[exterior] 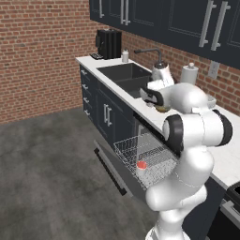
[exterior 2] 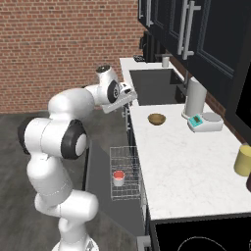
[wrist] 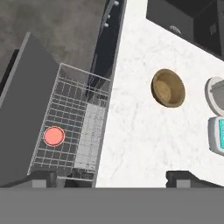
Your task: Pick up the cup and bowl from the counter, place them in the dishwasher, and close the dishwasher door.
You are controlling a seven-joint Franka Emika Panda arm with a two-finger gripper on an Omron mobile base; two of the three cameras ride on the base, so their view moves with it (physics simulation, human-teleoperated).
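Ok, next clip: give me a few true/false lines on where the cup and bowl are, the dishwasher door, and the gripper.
1. The cup stands in the dishwasher's wire rack. True.
2. The bowl is in the rack too. False: it sits on the counter.
3. The dishwasher door is shut. False: it is folded down, rack pulled out.
4. The gripper is open and holds nothing. True.
5. The bowl is empty. True.

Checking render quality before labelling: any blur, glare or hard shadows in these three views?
Left base view: soft overall, the rack wires aliased. Right base view: even light, no glare on the counter, the bowl casting only a faint shadow. Hand view: sharpest, the cup crisp, no distortion visible.
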